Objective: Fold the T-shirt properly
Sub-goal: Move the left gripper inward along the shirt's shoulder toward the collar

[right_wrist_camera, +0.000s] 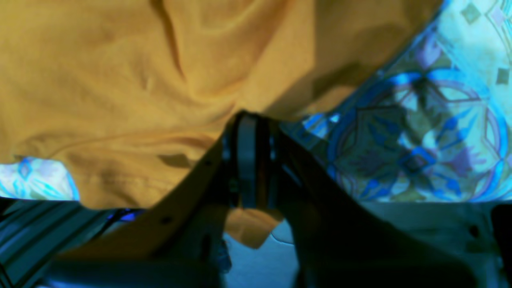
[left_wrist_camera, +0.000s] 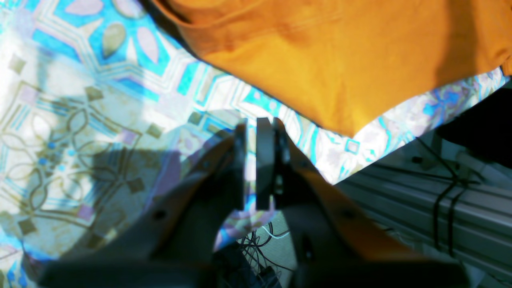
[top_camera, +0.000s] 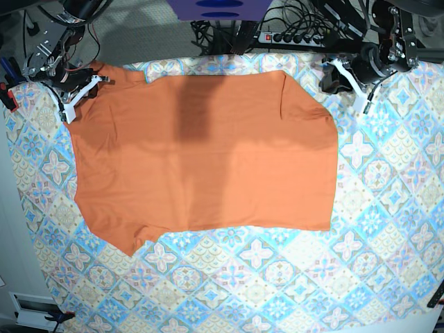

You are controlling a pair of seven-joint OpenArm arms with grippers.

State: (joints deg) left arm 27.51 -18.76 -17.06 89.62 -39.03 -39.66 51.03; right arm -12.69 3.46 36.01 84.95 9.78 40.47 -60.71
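Your plain orange short-sleeved T-shirt (top_camera: 208,152) lies spread flat on the blue, pink and cream tile-patterned cloth (top_camera: 277,277), filling the upper-middle of the base view. One sleeve points to the lower left; the far edge runs along the cloth's top border.

Right gripper (right_wrist_camera: 250,160): jaws pressed together at the shirt's edge. In your right wrist view orange fabric shows both above the tips and below them, so it looks pinched on the shirt, right at the corner nearest the arm (top_camera: 76,97).

Left gripper (left_wrist_camera: 258,160): jaws closed to a thin slit, nothing between them. It hangs over bare patterned cloth just beside a corner of the shirt (left_wrist_camera: 344,60), not touching it. In the base view it sits off the shirt's top right corner (top_camera: 347,80).

Cables (top_camera: 305,28) and a power strip (top_camera: 298,36) lie beyond the cloth's far edge.
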